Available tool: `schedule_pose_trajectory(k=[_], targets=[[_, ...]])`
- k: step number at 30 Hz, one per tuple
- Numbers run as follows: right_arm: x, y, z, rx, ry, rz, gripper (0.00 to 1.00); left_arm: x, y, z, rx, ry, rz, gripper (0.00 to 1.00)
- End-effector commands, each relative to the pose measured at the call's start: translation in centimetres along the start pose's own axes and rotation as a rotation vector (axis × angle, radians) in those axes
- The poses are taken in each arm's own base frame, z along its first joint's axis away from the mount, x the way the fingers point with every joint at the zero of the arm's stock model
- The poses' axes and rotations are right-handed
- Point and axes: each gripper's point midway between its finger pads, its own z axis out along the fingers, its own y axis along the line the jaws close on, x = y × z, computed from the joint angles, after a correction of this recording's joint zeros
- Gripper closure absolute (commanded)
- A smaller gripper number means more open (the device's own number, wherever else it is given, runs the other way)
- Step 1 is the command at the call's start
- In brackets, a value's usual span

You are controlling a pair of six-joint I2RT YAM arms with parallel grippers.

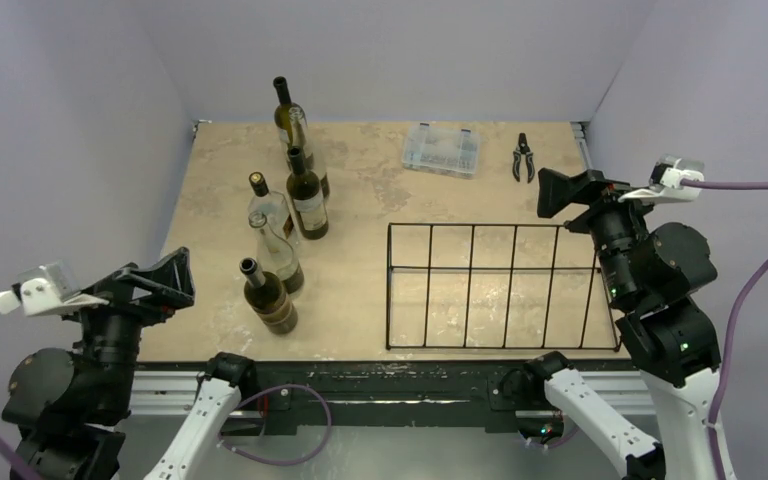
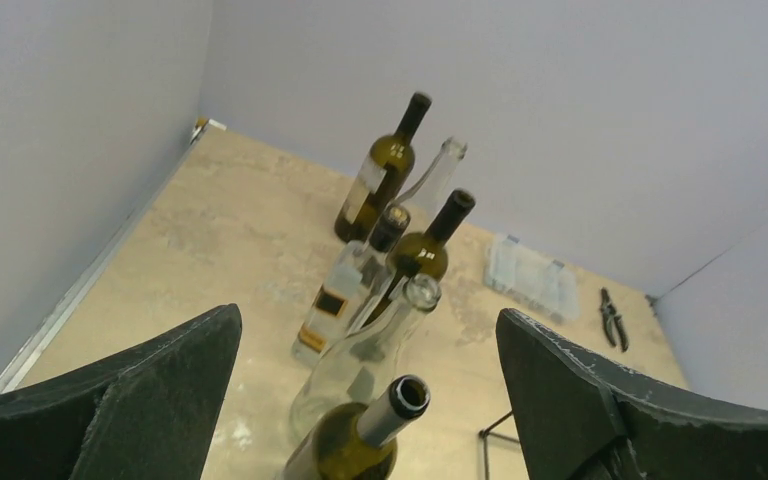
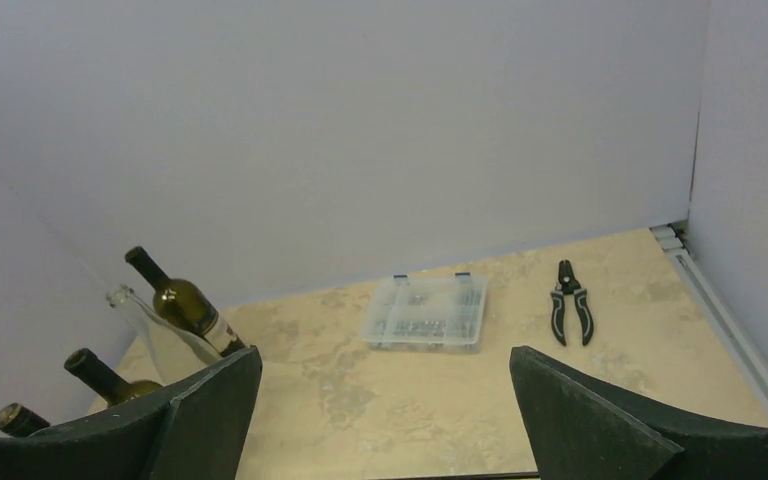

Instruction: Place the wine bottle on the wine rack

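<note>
Several wine bottles stand upright in a cluster on the left half of the table. The nearest is a green one (image 1: 268,298), (image 2: 360,440), open-topped, with a clear one (image 1: 278,255) just behind it. The black wire wine rack (image 1: 469,285) lies empty at the right front, and one corner shows in the left wrist view (image 2: 490,432). My left gripper (image 1: 182,280), (image 2: 368,320) is open and empty. It is raised left of the nearest green bottle and points toward it. My right gripper (image 1: 543,193), (image 3: 385,352) is open and empty above the rack's far right corner.
A clear plastic compartment box (image 1: 441,149), (image 3: 428,312) and black pliers (image 1: 524,157), (image 3: 570,315) lie at the back right. Grey walls close the table on the left, back and right. More bottles stand further back, including a dark green one (image 1: 307,195) and a tall one (image 1: 288,115).
</note>
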Motion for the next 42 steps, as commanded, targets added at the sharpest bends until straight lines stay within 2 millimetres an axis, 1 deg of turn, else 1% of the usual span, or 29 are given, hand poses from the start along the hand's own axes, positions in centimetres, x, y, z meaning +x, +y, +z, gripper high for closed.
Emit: schedule_pose_trajectory(k=[1, 3, 6, 8, 11, 12, 15, 18, 21, 22, 23, 24, 26, 28, 29, 32, 33, 34, 35, 36, 40, 42], targets=[[1.1, 0.2, 0.6, -0.006, 0.016, 0.036, 0.01, 4.4, 1.2, 1.0, -0.036, 0.155, 0.087, 0.00], [1.8, 1.5, 1.0, -0.070, 0.037, 0.041, 0.01, 5.3, 1.3, 1.1, -0.026, 0.174, 0.107, 0.00], [3.2, 3.3, 1.6, -0.158, 0.085, 0.087, 0.01, 5.8, 1.5, 1.3, -0.024, 0.180, 0.129, 0.00], [4.8, 4.2, 2.5, -0.180, 0.141, 0.142, 0.01, 6.1, 1.5, 1.5, -0.024, 0.191, 0.148, 0.00], [7.6, 7.1, 3.6, -0.310, 0.280, 0.138, 0.01, 6.4, 1.5, 2.0, -0.026, 0.214, 0.172, 0.00], [8.6, 7.6, 3.9, -0.328, 0.324, 0.138, 0.01, 6.6, 1.4, 2.3, -0.024, 0.220, 0.178, 0.00], [10.2, 9.2, 4.6, -0.387, 0.383, 0.143, 0.01, 6.3, 0.8, 3.1, 0.000, 0.204, 0.190, 0.00], [11.3, 11.7, 4.6, -0.448, 0.405, 0.117, 0.01, 5.2, -0.2, 4.2, 0.021, 0.163, 0.193, 0.00], [12.9, 15.4, 4.0, -0.518, 0.439, 0.090, 0.01, 3.1, -1.5, 5.3, 0.045, 0.110, 0.182, 0.00], [13.5, 17.3, 3.3, -0.561, 0.454, 0.080, 0.01, 2.5, -2.1, 5.6, 0.059, 0.094, 0.178, 0.00], [13.9, 18.3, 3.3, -0.569, 0.456, 0.070, 0.01, 1.8, -2.7, 5.9, 0.076, 0.077, 0.173, 0.00], [14.5, 20.1, 2.6, -0.603, 0.466, 0.056, 0.01, 1.1, -3.2, 6.1, 0.092, 0.063, 0.168, 0.00], [15.7, 22.8, 1.8, -0.642, 0.483, 0.030, 0.01, 0.0, -4.3, 6.7, 0.123, 0.031, 0.161, 0.00], [17.4, 25.6, 0.9, -0.677, 0.502, -0.001, 0.01, -1.1, -4.9, 7.2, 0.135, -0.010, 0.160, 0.00], [18.7, 27.0, 0.5, -0.700, 0.521, -0.020, 0.01, -1.4, -4.9, 7.5, 0.127, -0.025, 0.164, 0.00], [21.1, 30.9, -1.5, -0.798, 0.529, -0.048, 0.02, -2.3, -3.7, 8.0, 0.054, -0.073, 0.174, 0.00], [21.8, 32.2, -2.1, -0.831, 0.523, -0.053, 0.02, -2.1, -3.2, 8.3, 0.027, -0.083, 0.178, 0.00], [22.6, 33.2, -2.7, -0.851, 0.529, -0.060, 0.02, -2.5, -2.7, 8.1, 0.008, -0.110, 0.176, 0.00], [23.2, 34.3, -3.1, -0.872, 0.526, -0.065, 0.03, -2.4, -2.2, 8.1, -0.010, -0.130, 0.181, 0.00], [23.8, 35.2, -3.5, -0.886, 0.525, -0.069, 0.03, -1.9, -1.7, 8.3, -0.026, -0.141, 0.190, 0.00], [25.6, 38.5, -4.6, -0.940, 0.524, -0.059, 0.05, -1.2, 0.0, 8.1, -0.072, -0.205, 0.211, 0.00], [26.4, 39.7, -5.0, -0.958, 0.524, -0.055, 0.06, -0.9, 0.6, 8.1, -0.092, -0.225, 0.222, 0.00]])
